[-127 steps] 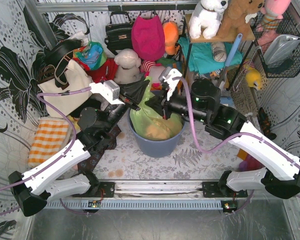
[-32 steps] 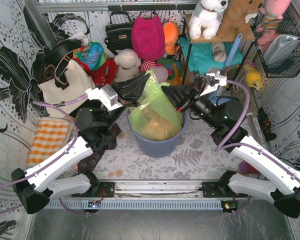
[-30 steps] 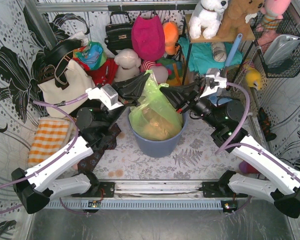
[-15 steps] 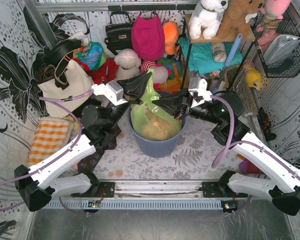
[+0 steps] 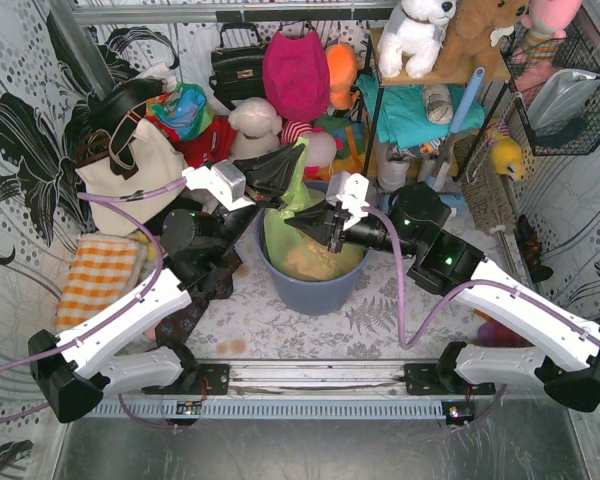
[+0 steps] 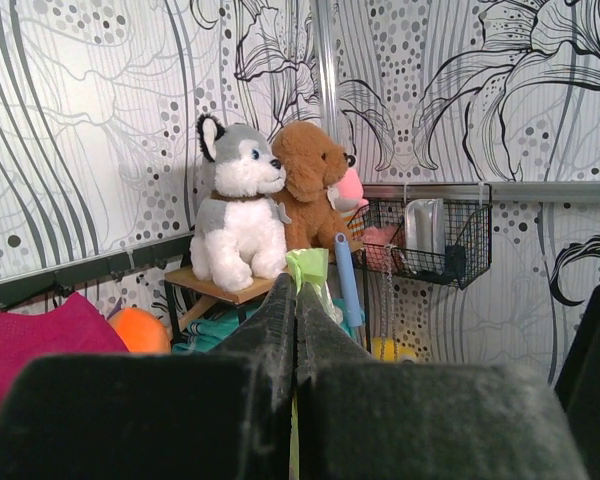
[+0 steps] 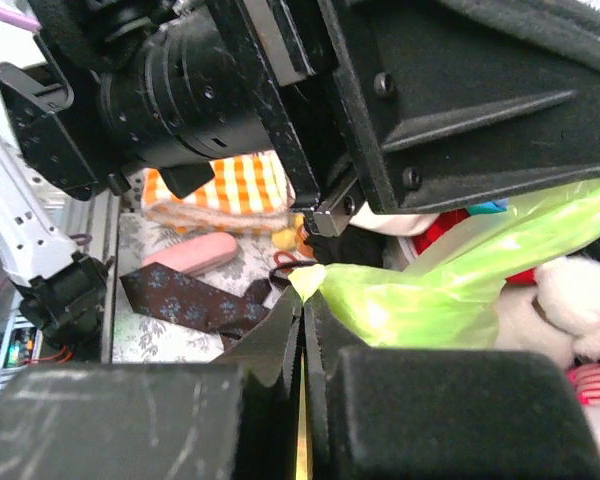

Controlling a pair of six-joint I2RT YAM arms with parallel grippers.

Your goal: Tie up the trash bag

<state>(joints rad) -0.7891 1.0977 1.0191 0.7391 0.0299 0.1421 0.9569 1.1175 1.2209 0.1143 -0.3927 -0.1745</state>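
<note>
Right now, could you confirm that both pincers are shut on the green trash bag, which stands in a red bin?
Not quite: the bin is blue-grey, not red, as the top external view shows. The left pincer and right pincer are indeed shut on the green trash bag standing in it.

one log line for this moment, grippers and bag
left gripper: shut on trash bag, upper flap | right gripper: shut on trash bag, lower flap | trash bag: in bin, untied

Black-and-white floral wallpaper (image 5: pixel 20 140) surrounds a wooden shelf (image 6: pixel 215 291) and wire basket (image 5: pixel 580 135).
</note>
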